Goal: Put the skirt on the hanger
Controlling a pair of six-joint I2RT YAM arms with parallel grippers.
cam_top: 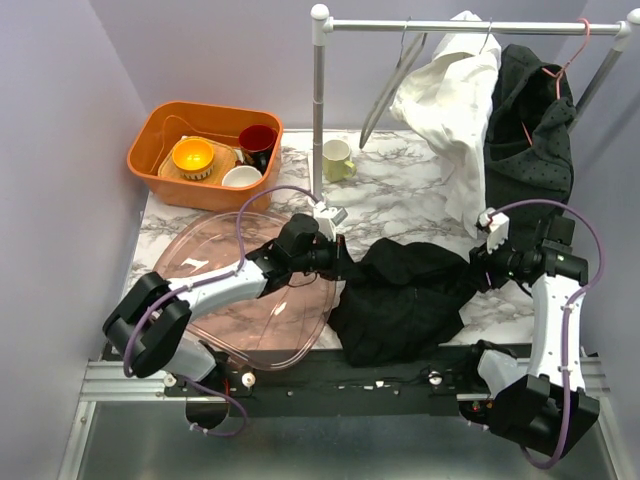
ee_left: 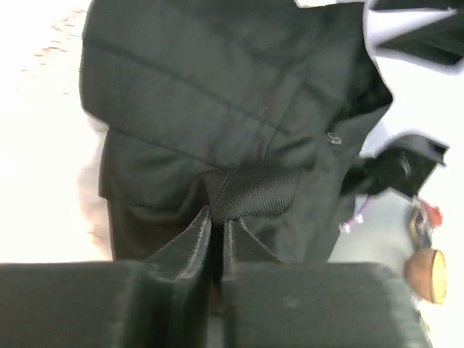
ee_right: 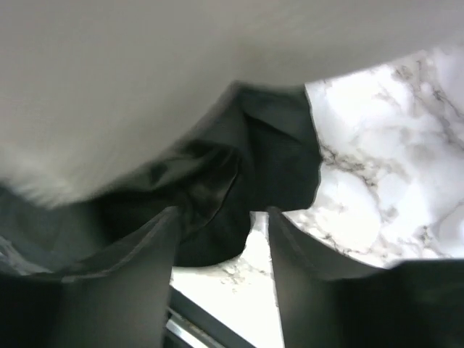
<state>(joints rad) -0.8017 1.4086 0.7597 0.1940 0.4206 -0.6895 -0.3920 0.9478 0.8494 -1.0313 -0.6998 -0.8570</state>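
The black skirt [cam_top: 405, 300] lies crumpled at the near edge of the marble table [cam_top: 400, 200]. The left gripper [ee_left: 216, 221] pinches its left side (jaws nearly together on cloth); the right gripper [ee_right: 221, 225] gapes wide at its right.

In the top external view, the fingertips of the left gripper [cam_top: 338, 262] and the right gripper [cam_top: 478, 268] are concealed at the edges of the skirt [cam_top: 405, 300], and the lower part of the pink hanger [cam_top: 572, 50] is hidden inside the dark dotted garment [cam_top: 530, 130]. The left wrist view is blurred and cuts the skirt off at its top edge. In the right wrist view, an out-of-focus white surface [ee_right: 145, 87] covers the skirt's upper portion.
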